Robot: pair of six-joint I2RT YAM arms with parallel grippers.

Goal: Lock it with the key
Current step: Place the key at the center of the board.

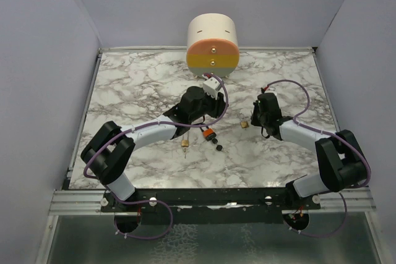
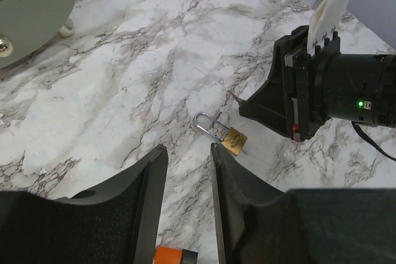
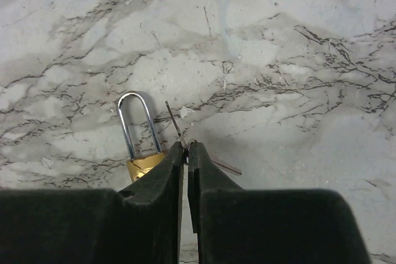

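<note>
Waiting key [image 1: 215, 142]: is lying just beside the orange padlock [image 1: 209, 133].
Left gripper [image 2: 187, 149]: is hovering near that padlock, part open, empty.
Right gripper [image 3: 187, 145]: is sitting almost closed; contents unclear.
Tip: pinching the key's black head squarely.

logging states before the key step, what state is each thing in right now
left gripper: open
right gripper: shut on thin metal piece
key: loose on table, in no lock
orange padlock: on table, shackle state unclear
brass padlock: shackle looks closed
drawer box: drawers shut
</note>
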